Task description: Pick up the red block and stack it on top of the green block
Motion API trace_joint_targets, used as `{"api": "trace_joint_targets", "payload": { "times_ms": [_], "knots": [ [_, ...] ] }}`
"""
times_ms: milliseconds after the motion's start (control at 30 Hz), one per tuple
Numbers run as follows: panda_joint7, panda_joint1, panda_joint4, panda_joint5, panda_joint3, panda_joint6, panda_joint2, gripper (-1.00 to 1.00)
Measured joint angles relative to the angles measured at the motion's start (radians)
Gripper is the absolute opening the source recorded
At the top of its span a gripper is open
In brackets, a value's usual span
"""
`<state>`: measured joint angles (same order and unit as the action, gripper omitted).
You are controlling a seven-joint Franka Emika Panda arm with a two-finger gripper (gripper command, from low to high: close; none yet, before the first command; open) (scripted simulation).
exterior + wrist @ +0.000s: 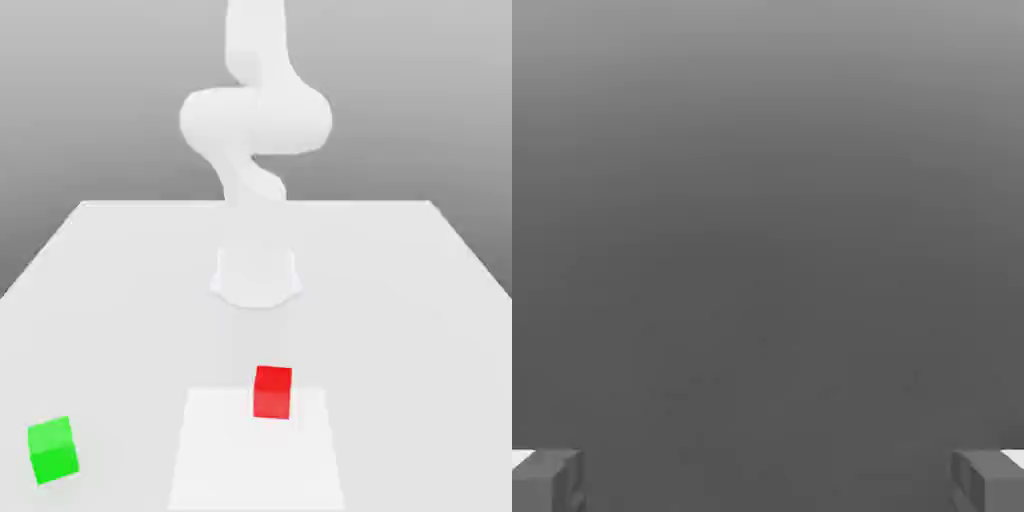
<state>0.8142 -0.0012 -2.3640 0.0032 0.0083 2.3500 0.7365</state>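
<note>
While unlabelled, the red block (272, 391) sits apart from the green block (52, 451).

matte red block (272, 391), matte green block (52, 451), smooth white table (120, 290)

One red block (272, 391) and one green block (52, 451), two cubes in all, are counted on one white table (400, 300), along with one white robot arm (255, 120), one lighter square patch (256, 450), and two grey fingertips (547, 480) seen wide apart.
</note>
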Motion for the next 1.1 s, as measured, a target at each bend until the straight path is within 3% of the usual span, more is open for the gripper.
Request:
{"api": "trace_joint_targets", "payload": {
  "times_ms": [567, 800, 833, 1100],
  "knots": [
    [0.130, -0.002, -0.521, 0.018, 0.067, 0.450, -0.596, 0.00],
    [0.196, 0.024, -0.520, -0.059, 0.024, 0.701, -0.904, 0.00],
    [0.198, 0.031, -0.518, -0.062, 0.016, 0.718, -0.923, -1.00],
    [0.197, 0.021, -0.522, -0.059, 0.027, 0.693, -0.894, -1.00]
  ]
}}
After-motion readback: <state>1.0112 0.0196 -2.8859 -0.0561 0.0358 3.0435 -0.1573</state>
